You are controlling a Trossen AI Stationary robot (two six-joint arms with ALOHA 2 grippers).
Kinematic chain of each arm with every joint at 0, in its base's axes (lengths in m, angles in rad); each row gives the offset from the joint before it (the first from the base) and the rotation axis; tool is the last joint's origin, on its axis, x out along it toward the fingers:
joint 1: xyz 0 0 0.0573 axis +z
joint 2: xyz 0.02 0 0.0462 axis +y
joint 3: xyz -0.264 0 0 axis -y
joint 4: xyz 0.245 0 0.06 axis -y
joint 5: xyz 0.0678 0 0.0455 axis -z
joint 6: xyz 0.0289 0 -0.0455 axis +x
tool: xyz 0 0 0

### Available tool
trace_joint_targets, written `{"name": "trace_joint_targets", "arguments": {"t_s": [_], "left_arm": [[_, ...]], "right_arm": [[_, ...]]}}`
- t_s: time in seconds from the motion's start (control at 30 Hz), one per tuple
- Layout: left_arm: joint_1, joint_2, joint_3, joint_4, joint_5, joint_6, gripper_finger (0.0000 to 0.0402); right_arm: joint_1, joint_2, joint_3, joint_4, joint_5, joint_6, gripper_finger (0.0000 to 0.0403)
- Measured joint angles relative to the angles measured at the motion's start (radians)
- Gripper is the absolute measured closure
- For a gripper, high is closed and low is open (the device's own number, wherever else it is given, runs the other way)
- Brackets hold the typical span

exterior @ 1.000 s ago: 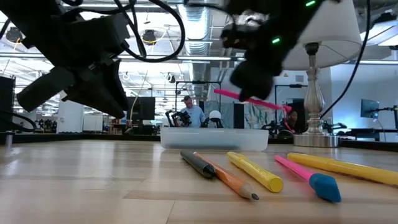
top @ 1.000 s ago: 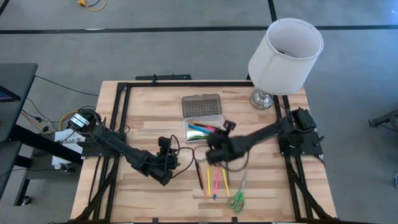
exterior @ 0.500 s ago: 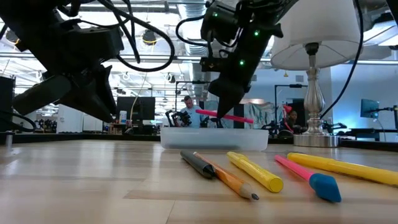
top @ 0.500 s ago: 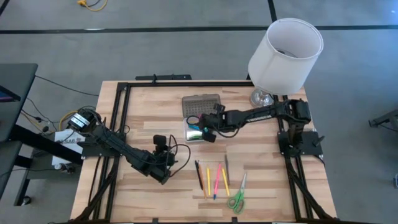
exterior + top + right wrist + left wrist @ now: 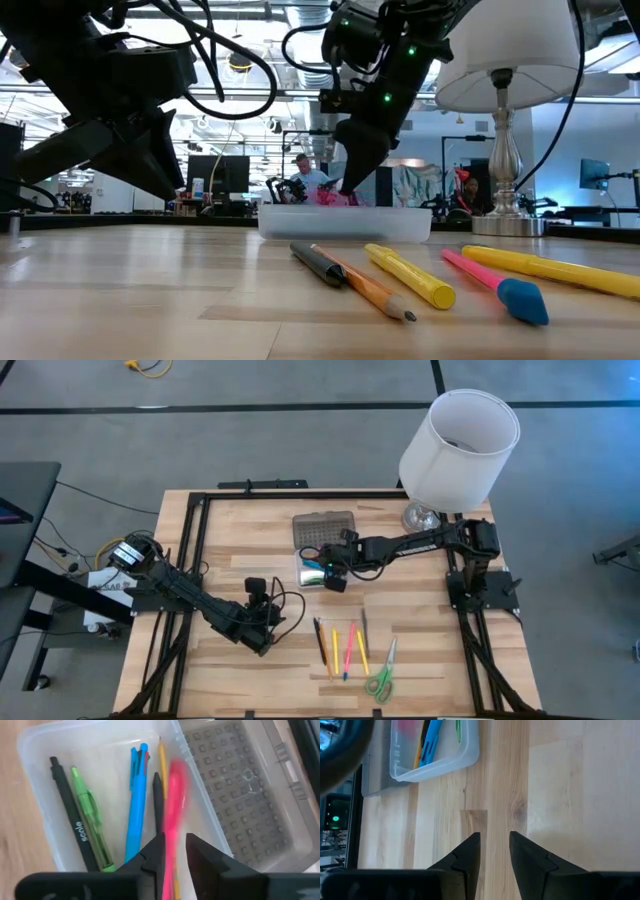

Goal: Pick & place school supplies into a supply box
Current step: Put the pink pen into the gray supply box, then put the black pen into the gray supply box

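- Clear plastic supply box (image 5: 40,750) sat mid-table, lid open, holding several pens; pink pen (image 5: 172,805) blurred, dropping in.
- Right gripper (image 5: 174,851) above it, fingers narrowly parted, apparently empty.
- Left gripper (image 5: 494,851) idle toward the left edge, slightly parted, empty.
- Toward the near edge: five loose pens (image 5: 345,647) and scissors (image 5: 381,678) remained; roughly half done.

Clear supply box (image 5: 318,572) open, dotted lid (image 5: 325,529) flat — pink pen (image 5: 172,800) dropping in, scissors (image 5: 381,677) on table

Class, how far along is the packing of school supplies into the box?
Done: several pens, blue, green and dark, lie in the supply box. In hand: the right pincer hangs over the box, a blurred pink pen at its fingers. Left: five pens and green scissors on the table; the left pincer waits empty.
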Motion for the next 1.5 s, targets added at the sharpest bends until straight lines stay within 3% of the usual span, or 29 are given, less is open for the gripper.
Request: {"name": "trace_joint_targets", "arguments": {"t_s": [0.33, 0.6, 0.87, 1.0, 1.27, 1.5], "left_arm": [[-0.004, 0.0, 0.0, 0.047, -0.003, 0.019, 0.0302], [-0.004, 0.0, 0.0, 0.317, 0.023, 0.267, 0.0302], [0.013, 0.066, 0.0, 0.649, 0.282, 0.618, 0.0302], [0.042, 0.122, 0.0, 0.77, 0.361, 0.743, 0.0302], [0.11, 0.162, 0.0, 0.881, 0.549, 0.782, 0.0302], [0.135, 0.196, 0.001, 1.011, 0.688, 0.822, 0.0302]], "right_arm": [[0.06, -0.02, 0.0, 0.014, 0.016, -0.035, 0.028], [0.234, -0.094, 0.001, -0.009, 0.102, -0.031, 0.0284], [0.462, -0.158, 0.001, -0.092, 0.313, 0.119, 0.0285], [0.573, -0.16, 0.001, -0.155, 0.417, 0.25, 0.0285], [0.782, -0.148, 0.001, -0.293, 0.614, 0.521, 0.0285], [0.926, -0.148, 0.0, -0.318, 0.786, 0.57, 0.0285]]}}
